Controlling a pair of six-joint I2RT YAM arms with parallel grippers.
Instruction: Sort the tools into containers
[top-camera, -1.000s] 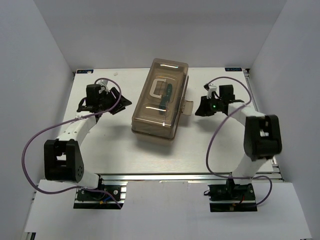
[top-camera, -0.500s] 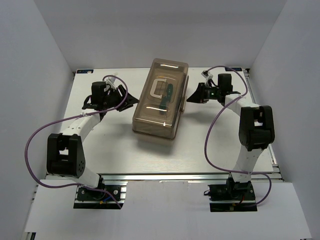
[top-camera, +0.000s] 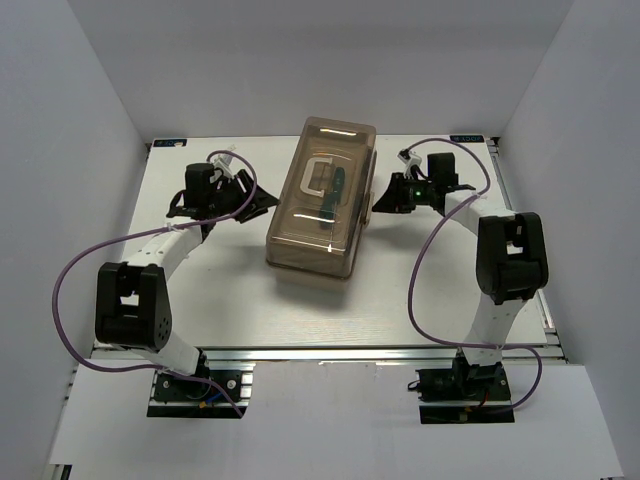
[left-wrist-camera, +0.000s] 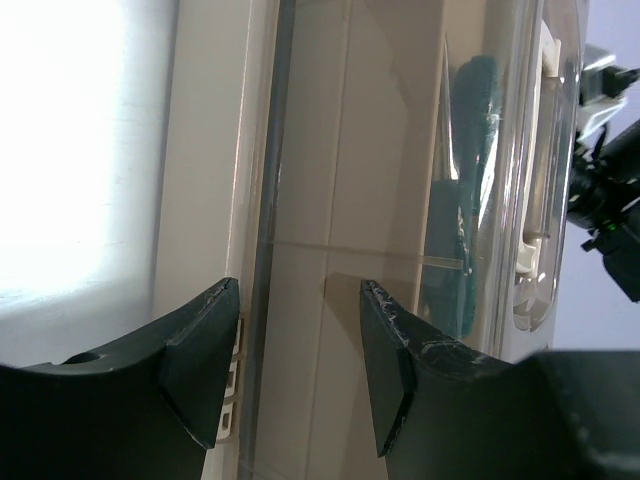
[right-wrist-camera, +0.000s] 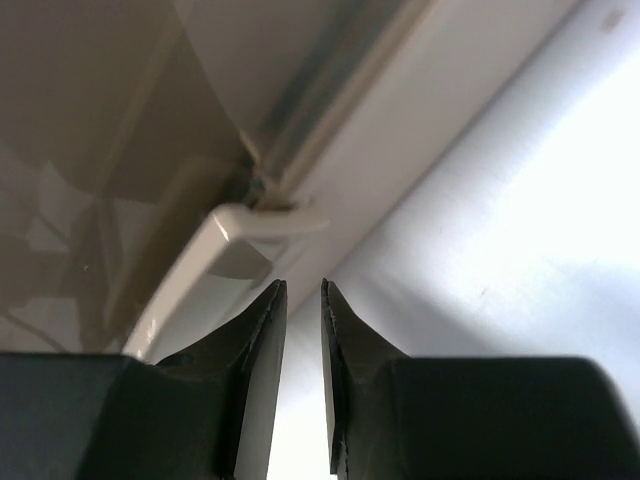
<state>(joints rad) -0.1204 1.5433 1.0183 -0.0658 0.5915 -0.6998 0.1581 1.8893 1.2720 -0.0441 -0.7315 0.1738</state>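
Note:
The toolbox (top-camera: 320, 205) lies in the middle of the table with its smoky brown lid (top-camera: 322, 225) closed. One green-handled tool (top-camera: 338, 190) shows through the lid, also in the left wrist view (left-wrist-camera: 470, 200); other tools are hidden. My left gripper (top-camera: 262, 200) is open and empty against the toolbox's left side, the beige wall (left-wrist-camera: 300, 200) just ahead of its fingertips (left-wrist-camera: 297, 290). My right gripper (top-camera: 378, 200) is at the box's right side. Its jaws (right-wrist-camera: 303, 290) stand a narrow gap apart, empty, just below the beige latch (right-wrist-camera: 255, 225).
White walls close in the table on the left, back and right. Purple cables (top-camera: 60, 290) loop beside both arms. The beige trays inside the toolbox show only dimly through the lid.
My right gripper has moved left to the toolbox's latch and is now just below it. My left gripper has moved right, close to the box's left side. The toolbox has not moved.

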